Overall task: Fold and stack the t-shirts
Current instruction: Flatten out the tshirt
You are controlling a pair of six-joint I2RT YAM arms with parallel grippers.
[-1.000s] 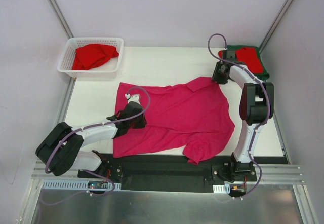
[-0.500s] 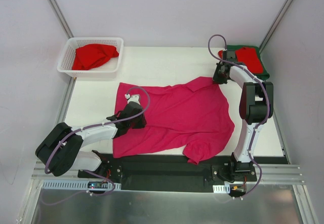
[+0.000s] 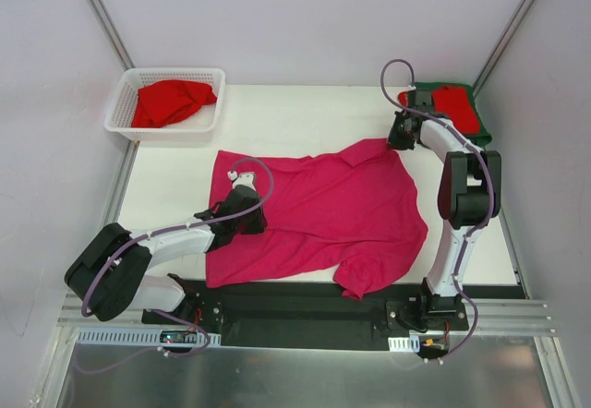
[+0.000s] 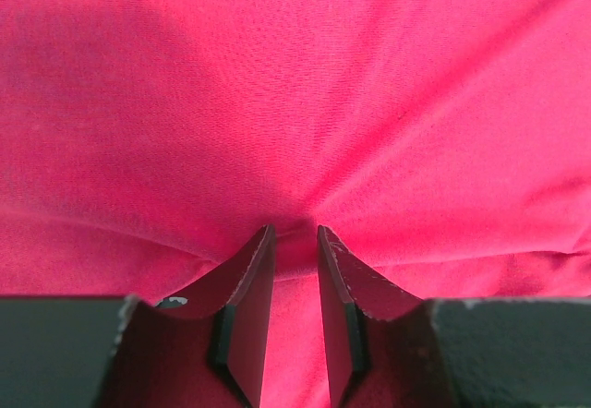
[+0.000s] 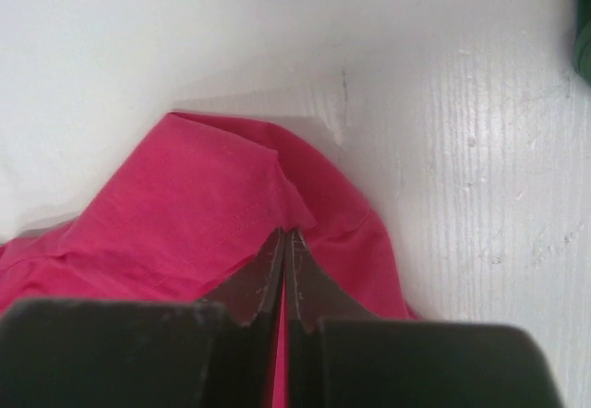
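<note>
A bright magenta-pink t-shirt (image 3: pixel 323 214) lies spread over the middle of the white table (image 3: pixel 305 117). My left gripper (image 3: pixel 247 216) presses down on its left side. In the left wrist view the gripper (image 4: pixel 295 233) has its jaws narrowly apart, with the pink cloth (image 4: pixel 295 103) lying beneath them. My right gripper (image 3: pixel 399 140) is at the shirt's far right corner. The right wrist view shows that gripper (image 5: pixel 285 233) shut on the folded pink edge (image 5: pixel 203 214).
A white lattice basket (image 3: pixel 120 113) at the back left holds a crumpled red t-shirt (image 3: pixel 171 102). At the back right corner a folded red t-shirt (image 3: pixel 457 103) lies on a dark green one (image 3: pixel 482 133), just behind my right gripper.
My right gripper has closed on the pink shirt's far right edge. The left arm and the shirt's lie look the same.
</note>
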